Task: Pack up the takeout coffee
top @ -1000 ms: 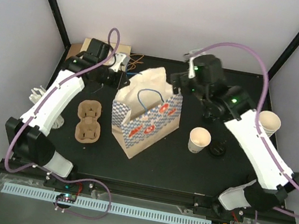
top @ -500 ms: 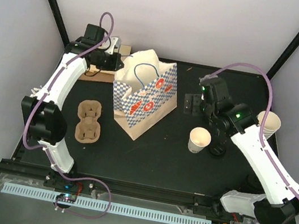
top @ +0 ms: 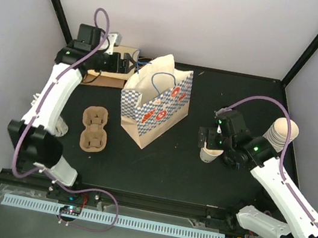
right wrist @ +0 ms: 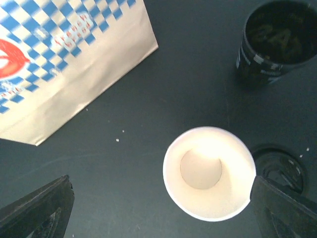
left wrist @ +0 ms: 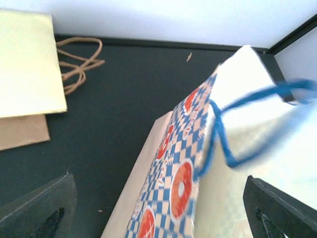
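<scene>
— There's the paper cup [right wrist: 209, 172], upright and empty on the right of the counter [top: 165, 156]. The right claw [top: 212, 138] has just swung over from the bag and hangs above it, spread wide, gripping nothing.
— Thin cream card, tapered, with a rolled rim. Its black lid [right wrist: 280, 166] lies just beside it. Ridged plastic, and not on yet.
— Now the far left: the left claw [top: 122, 64] was pinched tight a second ago. It has sprung apart and come off the checked bag [top: 155, 103].
— So the bag stands by itself, mouth gaping, blue cord handles up. Crisp paper, creased sides. I'd say the bag is ready and the cup comes next.
</scene>
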